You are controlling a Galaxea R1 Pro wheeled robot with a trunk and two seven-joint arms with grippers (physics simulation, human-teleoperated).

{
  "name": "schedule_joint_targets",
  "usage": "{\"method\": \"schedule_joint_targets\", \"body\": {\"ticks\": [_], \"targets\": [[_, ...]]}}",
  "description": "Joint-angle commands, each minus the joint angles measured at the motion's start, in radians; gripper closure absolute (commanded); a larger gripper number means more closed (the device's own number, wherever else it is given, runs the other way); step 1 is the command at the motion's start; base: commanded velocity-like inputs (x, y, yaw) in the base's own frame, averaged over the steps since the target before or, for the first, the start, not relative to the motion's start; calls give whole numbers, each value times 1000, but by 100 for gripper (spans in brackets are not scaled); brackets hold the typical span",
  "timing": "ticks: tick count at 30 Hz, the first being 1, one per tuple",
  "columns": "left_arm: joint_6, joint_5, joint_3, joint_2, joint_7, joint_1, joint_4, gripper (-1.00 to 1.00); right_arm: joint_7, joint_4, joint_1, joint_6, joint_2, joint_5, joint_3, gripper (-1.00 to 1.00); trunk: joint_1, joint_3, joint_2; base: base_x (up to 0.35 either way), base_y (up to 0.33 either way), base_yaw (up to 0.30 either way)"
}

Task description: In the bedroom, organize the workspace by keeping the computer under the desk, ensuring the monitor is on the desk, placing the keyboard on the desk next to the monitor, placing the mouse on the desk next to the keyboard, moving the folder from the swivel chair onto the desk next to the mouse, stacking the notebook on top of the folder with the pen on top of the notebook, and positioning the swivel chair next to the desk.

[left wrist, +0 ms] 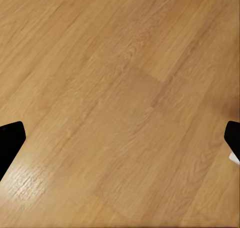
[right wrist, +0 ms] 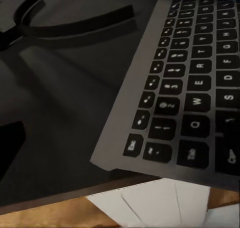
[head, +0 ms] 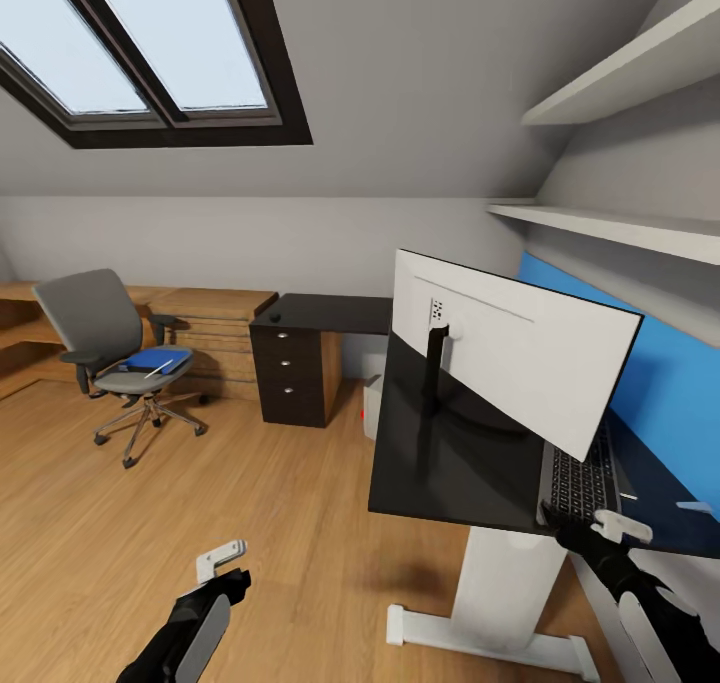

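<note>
The monitor (head: 510, 358) stands on the desk (head: 440, 483), its white back towards me. Behind it lies the keyboard (head: 578, 481), seen close in the right wrist view (right wrist: 195, 88). My right gripper (head: 590, 521) hovers open at the keyboard's near end by the desk edge. My left gripper (head: 228, 561) hangs open over bare floor. The swivel chair (head: 100, 333) stands far left, carrying the blue folder (head: 152, 363) with the pen (head: 158, 369) on it. A small black mouse (head: 273, 317) rests on the far desk section. The computer (head: 372, 403) stands under the desk. I cannot make out the notebook.
A dark drawer unit (head: 295, 373) supports the far desk section, with light wooden low shelving (head: 200, 313) along the back wall. White shelves (head: 620, 228) project from the right wall above the desk. The desk's white pedestal foot (head: 490, 633) is near my arms. Wooden floor (left wrist: 120, 88) lies open at left.
</note>
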Motion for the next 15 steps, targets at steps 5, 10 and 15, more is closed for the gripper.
{"method": "schedule_joint_targets", "body": {"ticks": [5,10,15], "targets": [[0,8,-11,-14,10,0,-3,-100,13,-29,13,23,7,17,-4,-100,0,-1,-1,0,0,0],[-1,8,-12,-16,10,0,-3,-100,14,-54,14,25,9,44,-4,-100,0,-1,-1,0,0,0],[-1,8,-12,-16,10,0,-3,-100,14,-54,15,25,10,72,-4,-100,0,-1,-1,0,0,0]]}}
